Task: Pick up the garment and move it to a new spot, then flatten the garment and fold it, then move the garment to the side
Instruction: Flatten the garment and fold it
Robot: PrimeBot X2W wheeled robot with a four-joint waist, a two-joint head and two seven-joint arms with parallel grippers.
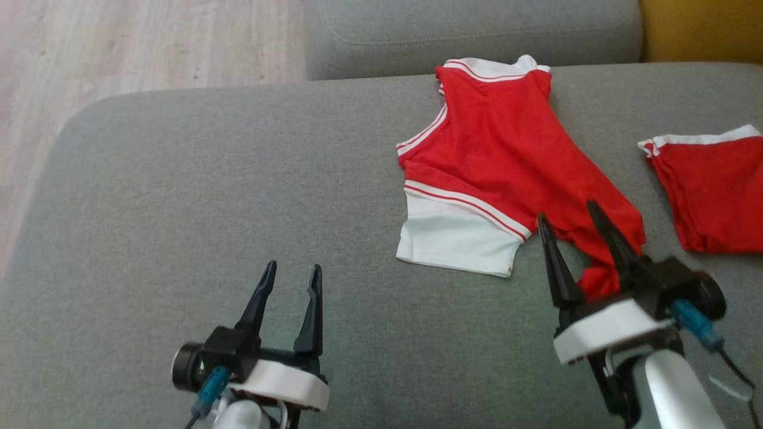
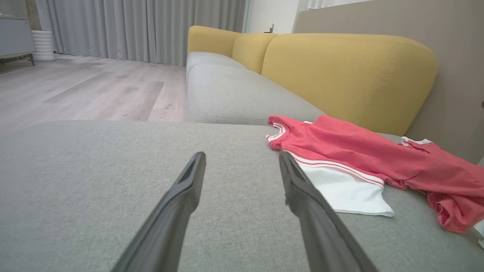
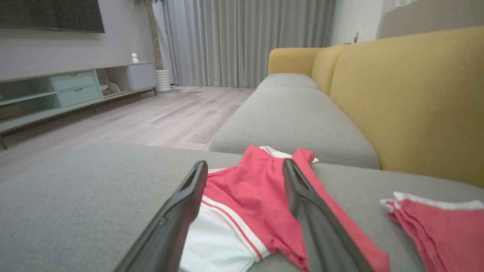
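The garment (image 1: pixel 501 149) lies on the grey seat cushion (image 1: pixel 208 196), at about 1 o'clock from the cushion's middle in the head view. It is red with white striped trim, partly spread. A white panel sits at its 7 o'clock corner and a bunched red tail at 5 o'clock.

My right gripper (image 1: pixel 566 211) has its fingers apart, straddling that bunched tail. Cloth lies between and beneath them, but nothing is clamped. My left gripper (image 1: pixel 293 266) hovers over bare cushion at 8 o'clock from the garment, also with fingers apart and holding nothing.

I judge the cloth to be light, thin and limp. It will probably drape, fold on itself and drag across the upholstery rather than slide flat. The banded trim looks thicker and should pinch more surely than the plain red. I would take the two shoulder corners at 12 o'clock, or the white panel's corner and the red tail together.

A second red piece (image 1: pixel 709 190) lies at 3 o'clock, apart from the garment but near enough to be snagged. The yellow backrest (image 2: pixel 348 75) bounds the right side. The open cushion toward 9 o'clock looks free for spreading.
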